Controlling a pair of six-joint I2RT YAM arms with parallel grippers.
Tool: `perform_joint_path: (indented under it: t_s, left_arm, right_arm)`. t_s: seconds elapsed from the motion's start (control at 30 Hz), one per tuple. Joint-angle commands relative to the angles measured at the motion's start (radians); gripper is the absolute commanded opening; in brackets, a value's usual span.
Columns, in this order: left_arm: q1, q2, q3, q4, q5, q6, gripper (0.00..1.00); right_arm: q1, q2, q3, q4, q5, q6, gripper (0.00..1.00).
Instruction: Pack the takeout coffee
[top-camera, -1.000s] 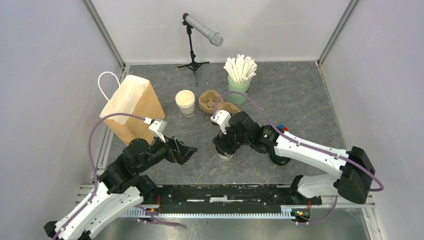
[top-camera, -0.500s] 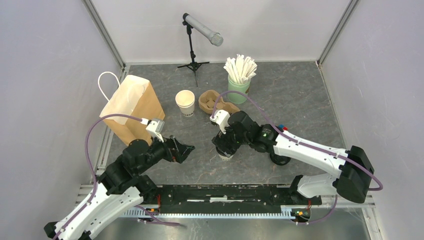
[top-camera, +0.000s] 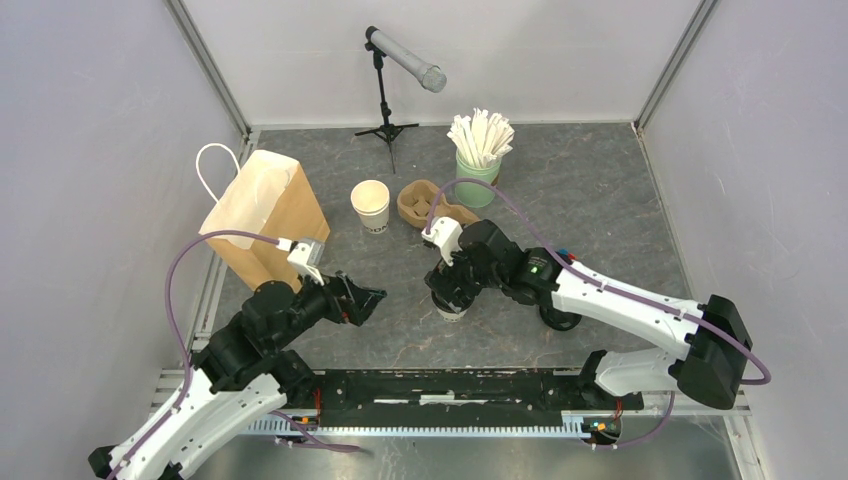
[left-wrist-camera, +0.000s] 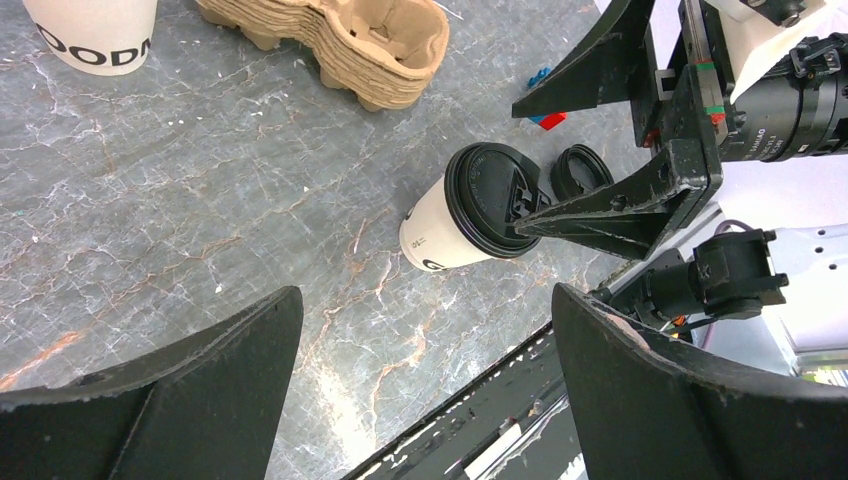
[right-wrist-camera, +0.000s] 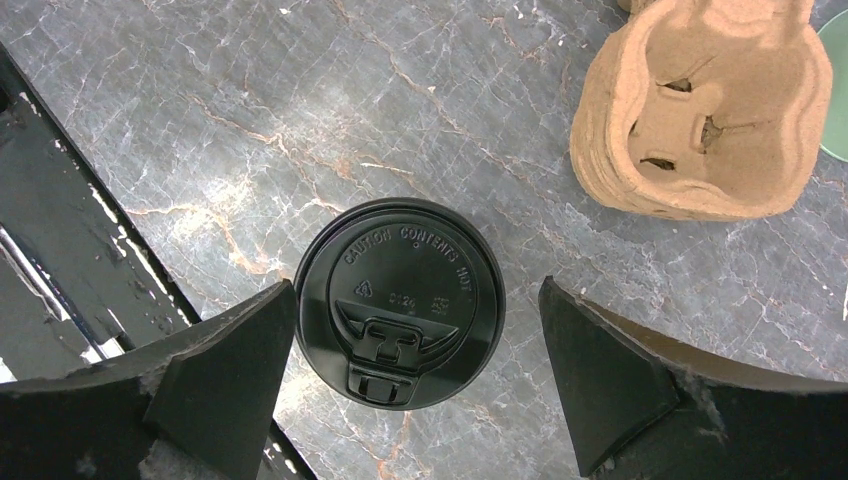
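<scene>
The takeout coffee (right-wrist-camera: 400, 303) stands upright on the grey worktop (right-wrist-camera: 200, 120), just below the centre of the right wrist view, with its black lid pressed on and facing the camera. The right gripper (right-wrist-camera: 415, 288) hangs directly above it, spread wide. One finger sits on each side of the lid with a clear gap and no contact. That straddle looks like the set-up for a descent and a squeeze on the cup's wall below the lid rim.

A loose black lid (left-wrist-camera: 582, 172) lies just beside the cup, to its right in the left wrist view. The left gripper (left-wrist-camera: 425, 292) is also released and empty. It points at the cup from the lower left of the overhead view, probably placed to help with the bag.

The moulded cardboard carrier (right-wrist-camera: 700, 110) sits at the upper right of the right wrist view. The brown paper bag (top-camera: 265, 215) stands upright at the upper left of the overhead view, well apart from the cup, presumably so the coffee can be lowered in.
</scene>
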Motion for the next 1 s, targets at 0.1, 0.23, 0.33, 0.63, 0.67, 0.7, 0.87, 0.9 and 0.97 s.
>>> perform_joint_path:
  t_s: [0.1,0.23,0.33,0.63,0.67,0.7,0.87,0.9,0.97]
  left_arm:
    - [-0.004,-0.028,0.018,0.002,-0.029,0.044,1.0]
    - [-0.004,-0.036,0.017,0.001,-0.029,0.047,1.0]
    - [-0.007,-0.037,0.017,0.001,-0.031,0.047,1.0]
    - [-0.015,-0.037,0.016,-0.002,-0.041,0.044,1.0]
    - [-0.017,-0.038,0.016,-0.002,-0.043,0.044,1.0]
    - [-0.018,-0.038,0.016,-0.001,-0.044,0.043,1.0]
    - [-0.025,-0.039,0.015,-0.005,-0.055,0.044,1.0]
    - [-0.026,-0.04,0.014,-0.005,-0.056,0.044,1.0]
    - [-0.027,-0.038,0.014,-0.005,-0.057,0.044,1.0]
  right_arm:
    - [0.004,0.012,0.013,0.008,-0.021,-0.001,0.98]
    - [0.005,0.026,0.008,0.009,-0.007,-0.004,0.98]
    - [0.006,0.04,-0.003,0.009,-0.012,-0.007,0.98]
    - [0.01,0.047,-0.042,0.028,0.009,-0.011,0.98]
    - [0.009,0.046,-0.046,0.032,0.009,-0.011,0.98]
    - [0.009,0.048,-0.046,0.031,0.009,-0.011,0.98]
    - [0.008,0.019,-0.029,0.032,0.0,0.005,0.98]
    - [0.009,0.011,-0.018,0.03,0.0,0.008,0.98]
    - [0.009,-0.008,0.003,0.022,-0.005,0.011,0.98]
